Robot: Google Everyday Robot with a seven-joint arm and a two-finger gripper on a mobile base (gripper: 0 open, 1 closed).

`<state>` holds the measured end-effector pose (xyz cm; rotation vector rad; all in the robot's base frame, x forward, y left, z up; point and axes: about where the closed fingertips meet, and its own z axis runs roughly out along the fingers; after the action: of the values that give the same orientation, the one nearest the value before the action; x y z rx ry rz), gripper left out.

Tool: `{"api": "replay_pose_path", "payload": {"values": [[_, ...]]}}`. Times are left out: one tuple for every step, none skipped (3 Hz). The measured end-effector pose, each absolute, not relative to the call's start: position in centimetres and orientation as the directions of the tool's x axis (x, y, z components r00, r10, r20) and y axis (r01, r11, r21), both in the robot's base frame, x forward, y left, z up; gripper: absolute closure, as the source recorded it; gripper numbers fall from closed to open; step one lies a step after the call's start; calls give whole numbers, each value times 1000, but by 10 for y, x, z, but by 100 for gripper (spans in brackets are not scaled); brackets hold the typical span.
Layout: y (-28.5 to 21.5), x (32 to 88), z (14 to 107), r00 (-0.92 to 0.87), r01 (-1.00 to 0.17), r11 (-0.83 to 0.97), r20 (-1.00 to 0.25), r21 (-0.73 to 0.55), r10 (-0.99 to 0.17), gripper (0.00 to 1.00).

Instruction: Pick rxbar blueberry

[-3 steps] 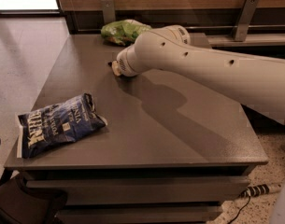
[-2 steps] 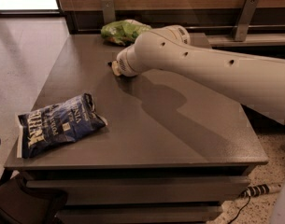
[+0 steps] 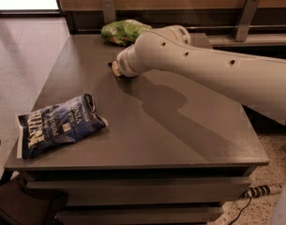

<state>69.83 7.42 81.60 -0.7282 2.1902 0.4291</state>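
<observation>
Pick not done yet, nothing lifted. My gripper (image 3: 114, 68) is down at the desk (image 3: 189, 144) surface near the far edge, just in front of the green bag (image 3: 124, 31). The dark sliver at its tip is probably the rxbar blueberry (image 3: 109, 63), mostly hidden by my wrist. Can't tell if the gripper is apart or clamped. Arm reaches in low from the right, forearm across the desk. Blue chip bag (image 3: 58, 125) well clear.

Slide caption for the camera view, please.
Robot arm's pincer low over grey table, near green chip bag; blue chip bag at the near edge.
</observation>
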Motion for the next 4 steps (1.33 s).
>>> {"api": "replay_pose_path", "payload": {"values": [[68, 694, 831, -525, -638, 769, -755, 43, -393, 100], [59, 689, 857, -490, -678, 735, -755, 16, -435, 100], [51, 686, 875, -455, -728, 685, -764, 23, -458, 100], [43, 684, 893, -391, -799, 601, -779, 22, -490, 100]]}}
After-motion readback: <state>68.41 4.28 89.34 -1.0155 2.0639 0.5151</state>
